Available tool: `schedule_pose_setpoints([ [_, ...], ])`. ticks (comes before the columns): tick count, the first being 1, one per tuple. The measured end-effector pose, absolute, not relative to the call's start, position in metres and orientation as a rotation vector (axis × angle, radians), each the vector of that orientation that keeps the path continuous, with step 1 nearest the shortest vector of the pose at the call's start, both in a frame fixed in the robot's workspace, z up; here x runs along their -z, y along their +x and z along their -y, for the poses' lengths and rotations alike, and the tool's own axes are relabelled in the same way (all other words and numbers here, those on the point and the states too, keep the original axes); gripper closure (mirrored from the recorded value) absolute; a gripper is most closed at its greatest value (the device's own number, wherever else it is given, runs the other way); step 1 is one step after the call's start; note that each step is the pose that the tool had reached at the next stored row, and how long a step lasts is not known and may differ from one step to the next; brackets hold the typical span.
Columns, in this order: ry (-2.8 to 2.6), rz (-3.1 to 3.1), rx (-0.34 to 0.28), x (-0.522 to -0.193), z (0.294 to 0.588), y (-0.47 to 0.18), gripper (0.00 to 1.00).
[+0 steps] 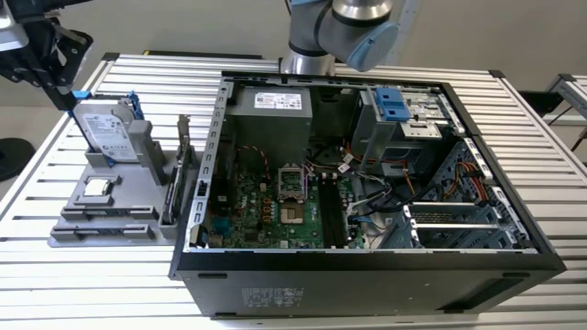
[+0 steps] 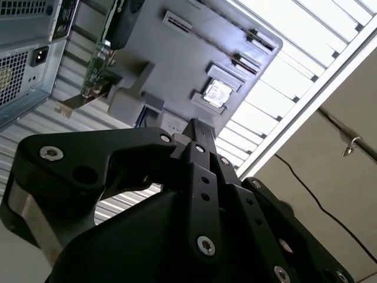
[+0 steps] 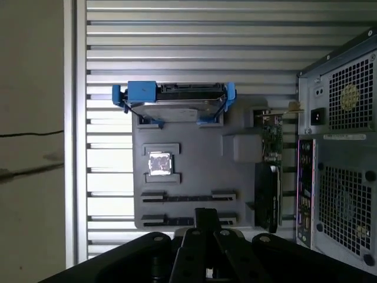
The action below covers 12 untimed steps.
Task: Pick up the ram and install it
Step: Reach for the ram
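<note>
- Exterior view's upper left: black gripper [image 1: 64, 100] poised over the far corner of the slatted metal table [image 1: 165, 75], tip close to the top of the hard drive [image 1: 108, 134] as pictured, and well apart from the open computer case [image 1: 367, 282].
- Seen in both wrist views as well, gripper [image 2: 200, 132] [image 3: 204, 215] with fingers [image 2: 194, 159] clenched, pressed pad to pad into one dark bar.
- Looking down in the first wrist view: grey parts tray [image 3: 194, 165] on the table, just beside the case [image 3: 344, 177].
- At one end of the tray, the hard drive [image 3: 174, 100] standing on edge in a blue frame.
- Near the tray's middle, a square processor chip [image 3: 159, 163] lying flat in its seat.
- Along the tray's side nearest the case, a card with a metal bracket [image 3: 270, 171] standing on edge.
- At the tray's end away from the hard drive, two long narrow slots [image 3: 188, 195], reading as thin dark lines.
- Inside the case in the exterior view: green motherboard [image 1: 266, 206] with long dark memory slots [image 1: 332, 210] running side by side.
- Cannot tell where the ram sits: not to be told apart from those dark memory slots, nor from the tray's slots.
- Behind the case in the exterior view, the arm [image 1: 358, 27], grey with a blue cap.
</note>
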<state>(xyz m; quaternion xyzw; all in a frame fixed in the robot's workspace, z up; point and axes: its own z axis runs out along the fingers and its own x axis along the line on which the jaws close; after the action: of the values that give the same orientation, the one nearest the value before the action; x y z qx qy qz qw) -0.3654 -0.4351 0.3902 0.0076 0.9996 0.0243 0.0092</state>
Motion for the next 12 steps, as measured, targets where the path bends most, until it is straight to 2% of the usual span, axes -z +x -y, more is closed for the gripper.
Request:
schedule_pose_setpoints([
  [12, -0.016, -3.123, -0.076, -0.3902, 0.4428, -0.3651, 1.00],
])
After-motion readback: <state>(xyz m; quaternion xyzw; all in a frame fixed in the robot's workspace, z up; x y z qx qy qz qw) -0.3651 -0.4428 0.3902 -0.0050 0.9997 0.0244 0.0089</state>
